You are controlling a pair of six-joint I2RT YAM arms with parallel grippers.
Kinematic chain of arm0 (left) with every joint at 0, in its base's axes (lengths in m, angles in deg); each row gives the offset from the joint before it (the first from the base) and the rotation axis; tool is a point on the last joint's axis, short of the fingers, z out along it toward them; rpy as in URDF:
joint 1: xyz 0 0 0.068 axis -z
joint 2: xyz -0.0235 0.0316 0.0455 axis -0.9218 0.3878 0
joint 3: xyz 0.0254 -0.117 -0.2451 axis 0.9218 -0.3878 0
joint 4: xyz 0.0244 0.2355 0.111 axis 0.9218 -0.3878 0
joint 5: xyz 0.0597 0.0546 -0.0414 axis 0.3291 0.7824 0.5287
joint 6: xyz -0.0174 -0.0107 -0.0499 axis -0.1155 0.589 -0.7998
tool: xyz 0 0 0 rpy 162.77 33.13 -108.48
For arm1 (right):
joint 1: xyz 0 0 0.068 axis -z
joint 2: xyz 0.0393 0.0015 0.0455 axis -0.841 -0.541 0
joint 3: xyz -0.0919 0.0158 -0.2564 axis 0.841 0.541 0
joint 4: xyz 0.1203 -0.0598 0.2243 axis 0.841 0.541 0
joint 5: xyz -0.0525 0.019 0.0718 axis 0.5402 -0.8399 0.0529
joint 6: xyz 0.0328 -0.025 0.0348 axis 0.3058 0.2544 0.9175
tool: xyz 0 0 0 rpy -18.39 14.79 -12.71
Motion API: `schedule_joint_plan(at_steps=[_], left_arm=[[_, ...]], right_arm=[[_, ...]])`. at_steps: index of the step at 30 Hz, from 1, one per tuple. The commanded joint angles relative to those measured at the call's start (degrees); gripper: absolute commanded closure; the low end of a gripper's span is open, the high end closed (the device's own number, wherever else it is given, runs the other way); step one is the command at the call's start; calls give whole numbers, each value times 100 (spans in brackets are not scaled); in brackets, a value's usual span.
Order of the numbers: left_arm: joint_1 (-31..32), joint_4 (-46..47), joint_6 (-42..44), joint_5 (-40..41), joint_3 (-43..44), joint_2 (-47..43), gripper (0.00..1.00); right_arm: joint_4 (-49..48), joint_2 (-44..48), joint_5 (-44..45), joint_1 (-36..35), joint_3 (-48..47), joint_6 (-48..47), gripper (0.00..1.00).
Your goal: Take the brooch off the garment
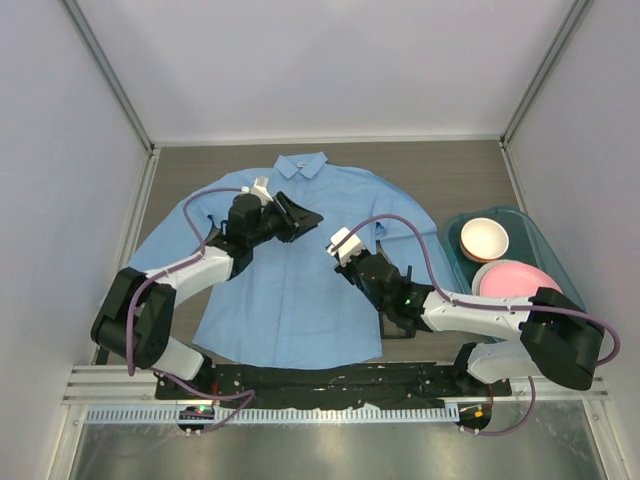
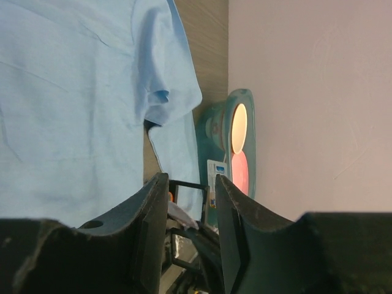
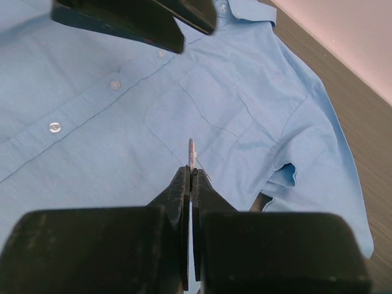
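**Brooch (image 3: 191, 150) pinched over shirt (image 1: 290, 290)**

Top: shirt lies flat; left gripper (image 1: 300, 215) over its chest, right gripper (image 1: 342, 246) beside; tray (image 1: 535, 245), bowl (image 1: 485, 238), plate (image 1: 515, 280) at right.
Left wrist: jaws apart, empty.
Right wrist: fingers (image 3: 180, 190) pinch thin brooch above pocket (image 3: 220, 104).

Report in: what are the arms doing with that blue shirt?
Left fingers open over shirt. Right fingers shut on thin piece, likely the brooch. Nothing blocking.
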Motion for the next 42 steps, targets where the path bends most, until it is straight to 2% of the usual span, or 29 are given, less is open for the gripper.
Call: schedule_joint_plan(at_steps=[1, 4, 11, 24, 34, 42], left_arm=[[457, -39, -110, 198, 410, 157, 58], [651, -126, 13, 304, 542, 254, 56], [1029, -1075, 584, 1051, 947, 246, 54], [1328, -1129, 453, 1280, 1096, 457, 55], [1346, -857, 277, 1131, 1035, 580, 67], [1346, -496, 5, 1008, 886, 624, 69]], right_arm=[[-957, 37, 87, -104, 187, -449, 99], [-1099, 28, 156, -113, 205, -555, 99], [-1327, -78, 561, -113, 152, -907, 99], [-1820, -297, 746, -113, 205, -1162, 99], [-1934, -420, 684, -113, 232, -1153, 99], [-2118, -552, 675, -139, 179, -1258, 99]])
